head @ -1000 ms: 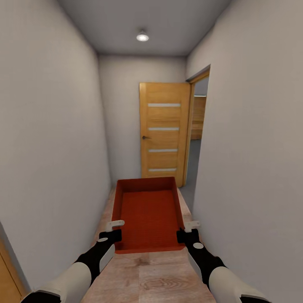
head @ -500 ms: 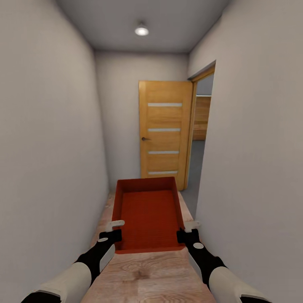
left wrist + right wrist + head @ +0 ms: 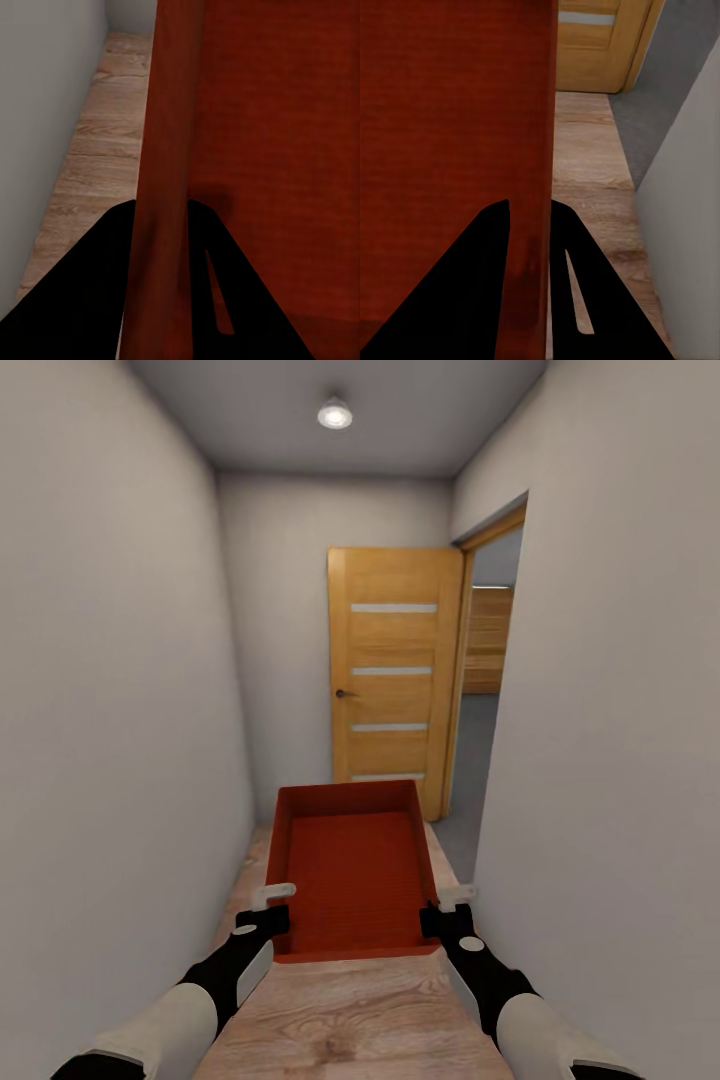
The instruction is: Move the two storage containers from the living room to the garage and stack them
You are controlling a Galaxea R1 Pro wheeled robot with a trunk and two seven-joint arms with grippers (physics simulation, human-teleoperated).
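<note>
Jaws: both sets clenched on the container's side walls, left gripper [image 3: 268, 908] and right gripper [image 3: 446, 908], each pinching one rim.
Container: orange-red storage container [image 3: 352, 865], open-topped, carried level over the wood floor [image 3: 345, 1015] in a narrow corridor, short of the wooden door [image 3: 392, 675].
Handling: likely stiff, light, empty; thin smooth walls could slip, so opposite-wall grips suit.
</note>
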